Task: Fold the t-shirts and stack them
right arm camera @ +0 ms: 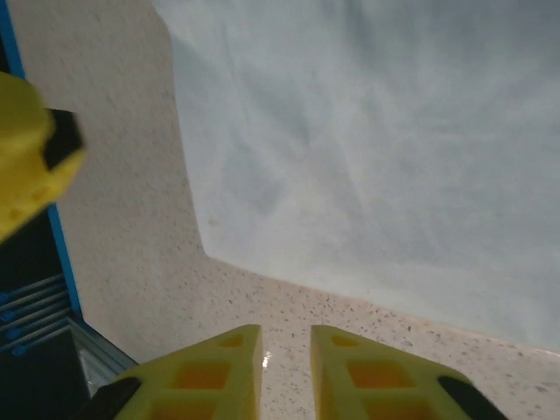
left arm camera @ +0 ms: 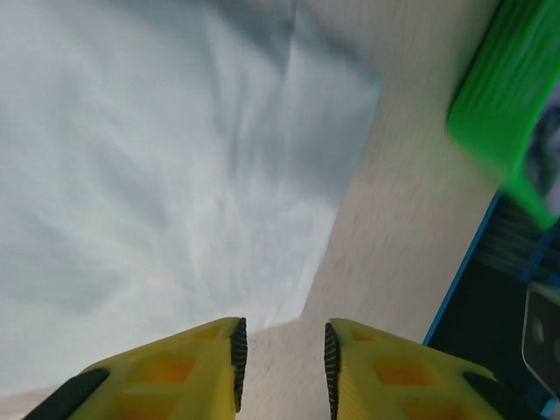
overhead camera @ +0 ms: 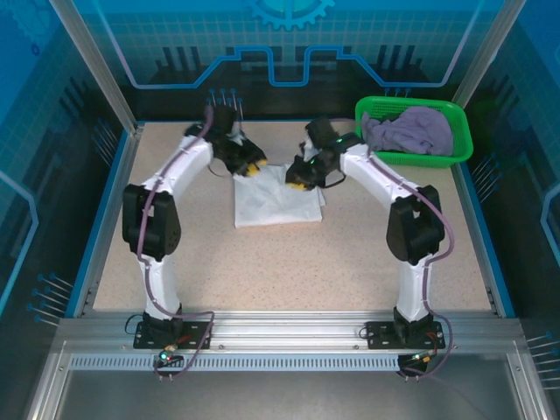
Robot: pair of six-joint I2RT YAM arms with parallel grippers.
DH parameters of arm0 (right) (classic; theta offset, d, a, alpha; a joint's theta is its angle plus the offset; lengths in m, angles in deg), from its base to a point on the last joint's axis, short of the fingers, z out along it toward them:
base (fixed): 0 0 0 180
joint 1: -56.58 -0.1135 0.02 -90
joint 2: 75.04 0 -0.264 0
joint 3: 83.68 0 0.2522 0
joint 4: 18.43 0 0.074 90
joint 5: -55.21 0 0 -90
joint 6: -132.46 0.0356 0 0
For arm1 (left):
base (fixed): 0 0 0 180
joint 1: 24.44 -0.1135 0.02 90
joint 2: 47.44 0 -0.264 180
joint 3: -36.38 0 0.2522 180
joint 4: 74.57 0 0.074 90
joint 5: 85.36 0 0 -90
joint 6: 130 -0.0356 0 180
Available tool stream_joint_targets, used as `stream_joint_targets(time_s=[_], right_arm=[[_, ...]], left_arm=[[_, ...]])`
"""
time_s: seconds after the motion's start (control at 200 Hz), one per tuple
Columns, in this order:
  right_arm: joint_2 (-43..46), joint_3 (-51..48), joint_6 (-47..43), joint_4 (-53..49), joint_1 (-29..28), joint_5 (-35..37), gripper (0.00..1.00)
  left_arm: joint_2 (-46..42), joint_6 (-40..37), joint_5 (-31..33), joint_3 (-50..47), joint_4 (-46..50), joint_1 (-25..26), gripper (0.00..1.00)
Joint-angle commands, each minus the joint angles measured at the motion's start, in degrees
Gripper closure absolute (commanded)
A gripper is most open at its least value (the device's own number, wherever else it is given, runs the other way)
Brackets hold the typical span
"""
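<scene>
Top external view is showing me the white shirt (overhead camera: 276, 199) lying as a folded rectangle in the middle of the table (overhead camera: 262, 271), while the lavender shirt (overhead camera: 411, 129) is sitting bunched in the basket (overhead camera: 459, 131) at the far right. The left gripper (overhead camera: 254, 168) is hovering at the white shirt's far left corner, and the right gripper (overhead camera: 300, 184) is hanging over its far right part. On the left wrist view I am seeing the yellow fingers standing a narrow gap apart, nothing between them, with cloth edge and bare table below. The right wrist view is giving me the same: a narrow gap, nothing pinched, the shirt's edge lying just ahead of the tips. I am judging the white shirt's fold done or nearly so, with neither arm holding it. Next I am expecting to take the white shirt by its far edge with both grippers. That is calling for wider jaws, a grab at that edge with each gripper, then holding the cloth spread between them
</scene>
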Motion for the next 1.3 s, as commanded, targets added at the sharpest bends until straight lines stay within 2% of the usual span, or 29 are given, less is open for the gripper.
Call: stream_joint_targets(time_s=[0.0,0.085,0.295,0.495,0.63,0.72,0.84,0.925,1.025,1.161,1.296], right_arm=[[-6.68,-3.42,-0.52,3.55,-0.14,1.83,0.83],[-8.83,-5.96,-0.40,4.68,-0.16,2.69,0.87],[-8.36,-16.69,-0.54,7.53,-0.42,2.62,0.90],[2.32,-29.78,-5.19,8.59,-4.39,1.16,0.90],[10.31,-32.59,-9.71,5.80,-6.13,2.36,0.87],[13.51,-30.26,-10.20,5.45,-6.13,-1.48,0.82],[14.05,-23.10,-8.42,5.40,-5.33,-2.06,0.75],[8.70,-15.47,-6.84,3.23,-3.64,-0.97,0.76],[-0.31,-5.79,-5.80,-0.51,-1.62,0.62,0.80],[-9.50,2.12,-5.02,-1.78,1.23,-0.69,0.81],[-15.24,6.47,-7.15,-3.70,4.26,0.63,0.81]], left_arm=[[3.08,-1.32,-0.94,-8.36,-4.18,0.70,0.69],[3.95,-1.96,-0.41,-14.66,-7.88,0.42,0.70],[2.85,-6.71,0.27,-27.51,-8.77,0.57,0.71],[-9.15,-11.84,-2.50,-41.01,-3.03,0.57,0.67],[-17.38,-12.50,-3.04,-45.09,1.22,0.57,0.65],[-19.06,-12.79,-3.09,-41.27,4.65,0.47,0.59],[-16.69,-14.12,-3.37,-29.71,8.52,-0.02,0.54],[-11.98,-15.07,-3.56,-21.21,9.38,-0.69,0.54],[-4.96,-15.98,-3.44,-13.32,8.77,-1.40,0.60],[3.86,-16.82,-3.03,-5.75,6.50,-3.43,0.67],[8.99,-16.24,-1.46,-3.01,2.98,-5.15,0.68]])
